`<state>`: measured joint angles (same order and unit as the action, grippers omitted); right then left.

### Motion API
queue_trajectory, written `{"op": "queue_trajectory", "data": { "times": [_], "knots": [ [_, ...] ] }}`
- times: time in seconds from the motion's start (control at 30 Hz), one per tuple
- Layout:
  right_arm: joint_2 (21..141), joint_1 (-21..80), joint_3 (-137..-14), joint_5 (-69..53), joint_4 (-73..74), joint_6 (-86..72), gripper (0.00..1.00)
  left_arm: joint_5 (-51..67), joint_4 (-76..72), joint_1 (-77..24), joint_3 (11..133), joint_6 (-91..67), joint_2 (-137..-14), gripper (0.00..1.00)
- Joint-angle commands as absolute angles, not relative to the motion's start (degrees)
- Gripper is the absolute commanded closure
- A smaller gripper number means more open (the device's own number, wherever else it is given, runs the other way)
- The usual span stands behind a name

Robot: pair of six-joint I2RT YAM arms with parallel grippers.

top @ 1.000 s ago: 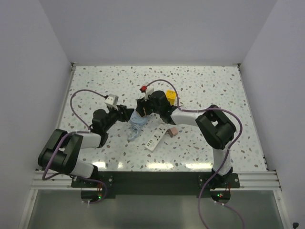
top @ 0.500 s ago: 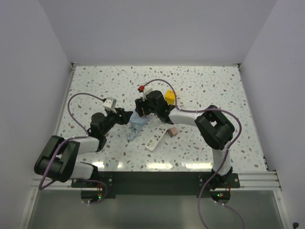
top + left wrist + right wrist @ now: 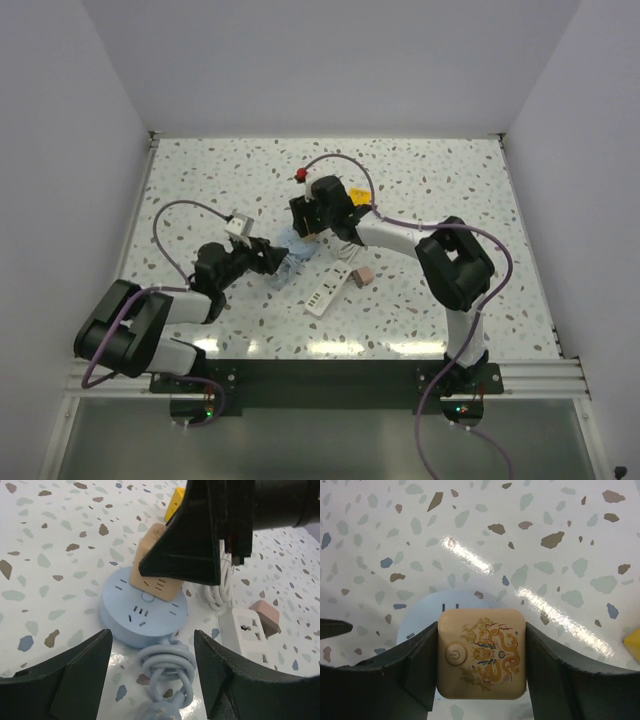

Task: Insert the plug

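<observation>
The plug [image 3: 265,617] is a small dusty-pink box lying on the table beside a white power strip [image 3: 245,630], its white cord [image 3: 220,587] coiled behind; neither gripper touches it. In the top view the plug [image 3: 365,272] lies right of the strip [image 3: 330,290]. My right gripper [image 3: 482,630] is shut on a peach cube [image 3: 482,652] printed with a dragon, which rests on a round blue socket hub [image 3: 145,612]. My left gripper [image 3: 152,637] is open, its fingers either side of the hub's bundled blue cord [image 3: 167,667] without touching it.
A yellow cube [image 3: 175,502] sits behind the right gripper, also at the right edge of the right wrist view [image 3: 632,647]. The blue hub [image 3: 293,248] lies between both grippers mid-table. Speckled tabletop [image 3: 200,180] stretches around, bounded by white walls.
My left gripper has slid towards the front and its jaws have widened. The right gripper, still holding the peach cube, has shifted slightly towards the back.
</observation>
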<state>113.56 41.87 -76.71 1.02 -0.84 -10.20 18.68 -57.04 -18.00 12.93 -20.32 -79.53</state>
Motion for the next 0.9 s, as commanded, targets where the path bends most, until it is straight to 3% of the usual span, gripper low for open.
{"op": "queue_trajectory", "data": {
  "times": [0.0, 0.5, 0.8, 0.87],
  "knots": [
    [117.2, 38.7, -76.4, 5.1, 10.3, -11.6, 1.0, 19.4, -59.8, -20.4, 13.1, -19.0, -80.7, 0.28],
    [116.6, 37.2, -76.6, 5.5, 8.5, -12.6, 1.0, 12.6, -52.1, -28.9, 18.1, -15.1, -85.9, 0.27],
    [112.7, 37.3, -72.6, 2.7, 11.8, -10.4, 1.0, -1.6, -44.0, -29.4, 24.0, -14.6, -92.1, 0.27],
    [111.5, 37.4, -71.6, 1.0, 12.4, -9.8, 0.94, -4.8, -42.5, -29.4, 24.7, -14.8, -92.6, 0.27]
  ]
}}
